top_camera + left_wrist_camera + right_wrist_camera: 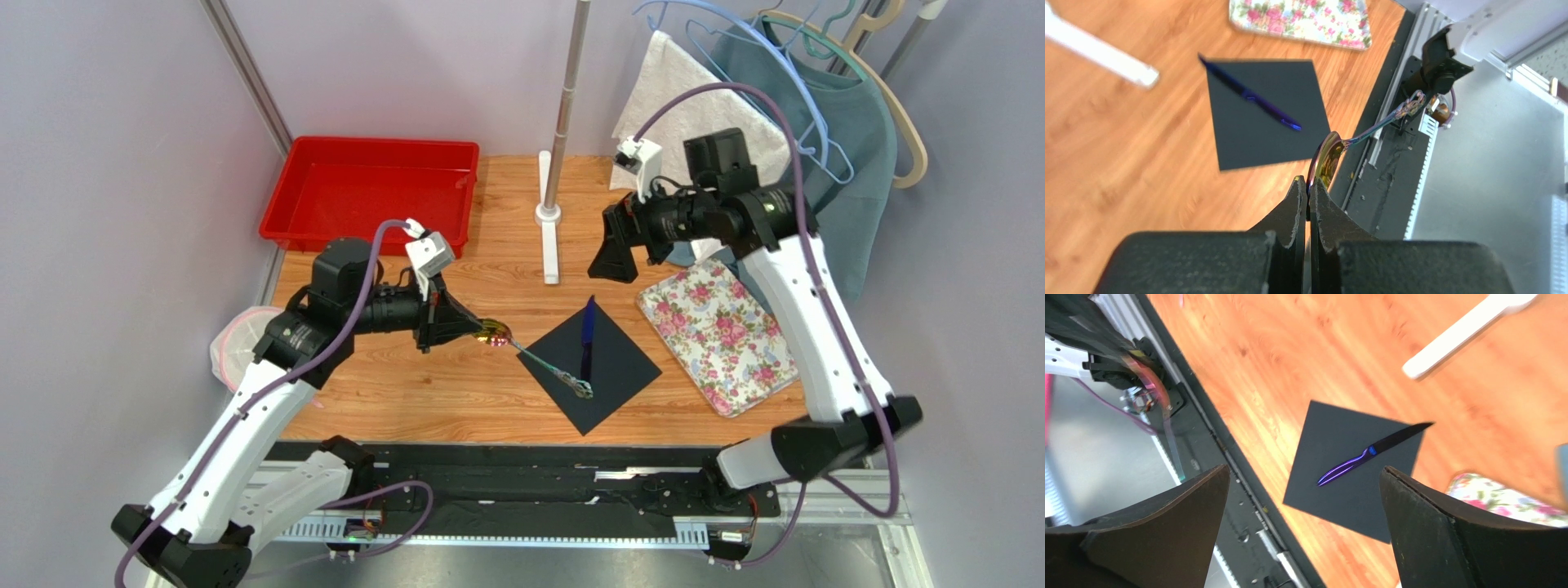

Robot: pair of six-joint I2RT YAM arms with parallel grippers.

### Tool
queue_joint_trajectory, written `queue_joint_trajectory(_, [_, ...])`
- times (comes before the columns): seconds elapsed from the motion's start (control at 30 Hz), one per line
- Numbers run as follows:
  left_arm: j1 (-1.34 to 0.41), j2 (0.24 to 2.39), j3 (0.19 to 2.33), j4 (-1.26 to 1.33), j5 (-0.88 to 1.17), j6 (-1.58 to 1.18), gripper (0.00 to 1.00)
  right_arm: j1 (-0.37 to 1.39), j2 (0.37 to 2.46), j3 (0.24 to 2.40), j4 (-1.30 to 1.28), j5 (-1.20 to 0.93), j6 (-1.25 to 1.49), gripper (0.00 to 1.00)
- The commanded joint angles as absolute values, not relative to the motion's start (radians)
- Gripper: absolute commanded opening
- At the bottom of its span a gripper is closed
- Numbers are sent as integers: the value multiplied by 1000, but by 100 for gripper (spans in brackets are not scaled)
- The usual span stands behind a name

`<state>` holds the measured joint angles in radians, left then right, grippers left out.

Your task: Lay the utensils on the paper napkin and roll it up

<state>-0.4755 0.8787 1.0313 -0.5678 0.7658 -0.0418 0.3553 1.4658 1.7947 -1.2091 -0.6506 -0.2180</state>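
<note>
In the overhead view the black napkin [610,358] lies as a diamond on the wooden table [405,392], right of the frame's centre, with a floral mat [724,333] just beside its right corner. A dark blue knife [589,341] rests on the napkin, running from its top corner down toward the middle. The left gripper [448,321] sits left of centre, its jaws pressed together on the gold bowl of a spoon [497,331]. The spoon's thin handle slants down and right, and its ornate end overlaps the napkin's lower left part. Whether that end touches the paper cannot be told. The left wrist view shows the two black fingers [1293,208] clamped on the edge of the bowl at bottom centre, with the napkin and knife above them. The right gripper [610,251] hangs above the napkin's top corner, and its jaws stand wide apart with nothing between them. A red tray [368,190] sits at the upper left, and a white stand [550,233] rises at top centre.
</note>
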Motion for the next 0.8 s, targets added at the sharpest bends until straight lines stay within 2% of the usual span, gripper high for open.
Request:
queue_joint_trajectory(0.0, [-471, 928, 1052, -647, 648, -213, 0, 382, 1338, 1777, -1108, -538, -222, 93])
queue_joint_trajectory(0.07, [-471, 977, 1094, -720, 630, -218, 0, 432, 1345, 1778, -1138, -487, -244, 88])
queue_joint_trajectory(0.17, [-471, 1043, 1109, -747, 644, -221, 0, 631, 1377, 1743, -1184, -289, -296, 84])
queue_joint_trajectory(0.27, [-469, 1098, 1100, -755, 644, -230, 0, 751, 1407, 1678, -1148, -201, -305, 79])
queue_joint_trajectory(0.43, [-384, 1175, 1091, -741, 770, -276, 0, 859, 1471, 1675, -1126, -183, -302, 59])
queue_joint_trajectory(0.5, [-362, 1212, 1098, -739, 807, -284, 0, 903, 1500, 1667, -1109, -175, -295, 58])
queue_joint_trajectory(0.53, [-362, 1226, 1103, -739, 811, -282, 0, 925, 1511, 1664, -1106, -176, -285, 53])
queue_joint_trajectory(0.77, [-362, 1253, 1097, -741, 824, -273, 0, 969, 1572, 1652, -1095, -212, -267, 50])
